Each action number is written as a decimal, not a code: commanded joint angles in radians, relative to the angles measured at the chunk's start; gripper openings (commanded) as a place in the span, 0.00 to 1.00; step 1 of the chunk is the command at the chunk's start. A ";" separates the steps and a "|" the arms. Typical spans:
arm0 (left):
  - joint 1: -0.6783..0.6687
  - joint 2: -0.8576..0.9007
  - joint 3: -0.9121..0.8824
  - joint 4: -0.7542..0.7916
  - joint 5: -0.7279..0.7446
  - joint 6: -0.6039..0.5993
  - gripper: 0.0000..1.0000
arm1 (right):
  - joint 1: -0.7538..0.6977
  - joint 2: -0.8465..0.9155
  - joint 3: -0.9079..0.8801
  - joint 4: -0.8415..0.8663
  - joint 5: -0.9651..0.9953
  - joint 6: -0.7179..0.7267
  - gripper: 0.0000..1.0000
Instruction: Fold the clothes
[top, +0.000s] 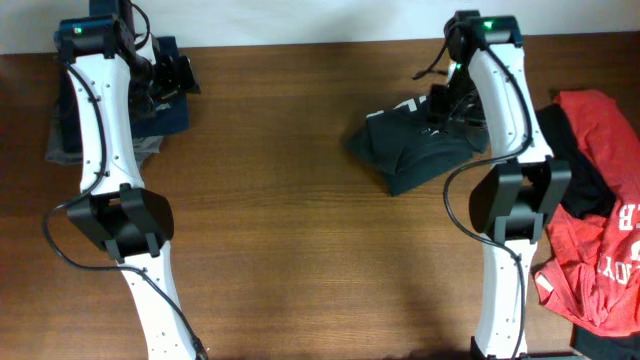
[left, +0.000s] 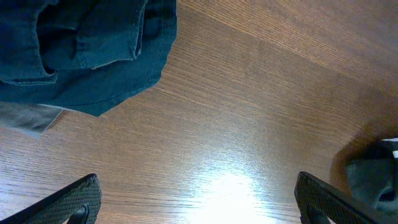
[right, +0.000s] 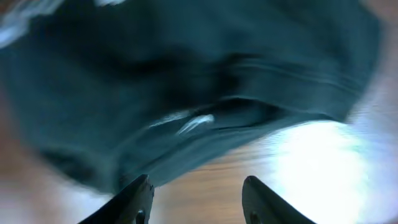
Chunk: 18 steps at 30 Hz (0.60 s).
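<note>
Appearing overhead only, red T-shirt (top: 592, 262), crumpled

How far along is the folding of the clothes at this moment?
Still under way: the charcoal T-shirt lies as a compact bundle, and blue garments sit piled at the far left corner. In hand: nothing; the right jaws hang open above the charcoal bundle, and the left jaws are open too. Left: the red T-shirt lies crumpled at the right edge.

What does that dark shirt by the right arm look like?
The dark shirt is soft charcoal cloth with bits of white lettering, bundled into a rumpled heap. It lies on the brown wooden table, by the right arm. The right claw hangs close over it, open, holding nothing.
</note>
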 joint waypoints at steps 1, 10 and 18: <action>-0.003 -0.029 0.006 0.001 -0.007 0.016 0.99 | 0.015 -0.018 -0.030 0.022 -0.214 -0.069 0.51; -0.003 -0.029 0.006 -0.007 -0.007 0.017 0.99 | 0.062 -0.012 -0.140 0.061 -0.156 0.146 0.44; -0.003 -0.029 0.006 -0.008 -0.007 0.017 0.99 | 0.061 -0.012 -0.206 0.061 -0.120 0.161 0.54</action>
